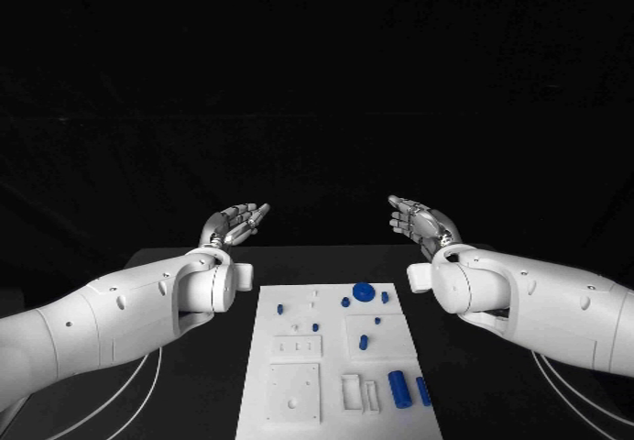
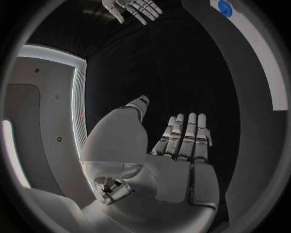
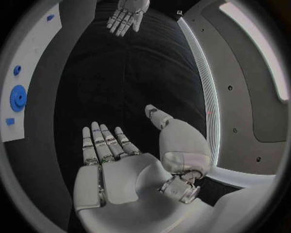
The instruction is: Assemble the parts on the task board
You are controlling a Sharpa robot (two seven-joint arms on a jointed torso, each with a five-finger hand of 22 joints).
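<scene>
The white task board [image 1: 338, 367] lies in the middle of the table, with several small blue parts on it: a round disc [image 1: 364, 291] near its far edge and two cylinders [image 1: 399, 389] near its front right. My left hand [image 1: 235, 225] is raised above the table beyond the board's far left corner, fingers slightly curled and close together, holding nothing. My right hand [image 1: 420, 221] is raised beyond the far right corner, fully open and empty. In the left wrist view my left hand [image 2: 182, 150] shows a flat palm; my right hand [image 3: 115, 160] looks the same in the right wrist view.
The black table [image 1: 198, 367] surrounds the board on all sides. The board's edge with a blue disc [image 3: 18, 97] appears in the right wrist view, and a blue part [image 2: 225, 8] on the board in the left wrist view.
</scene>
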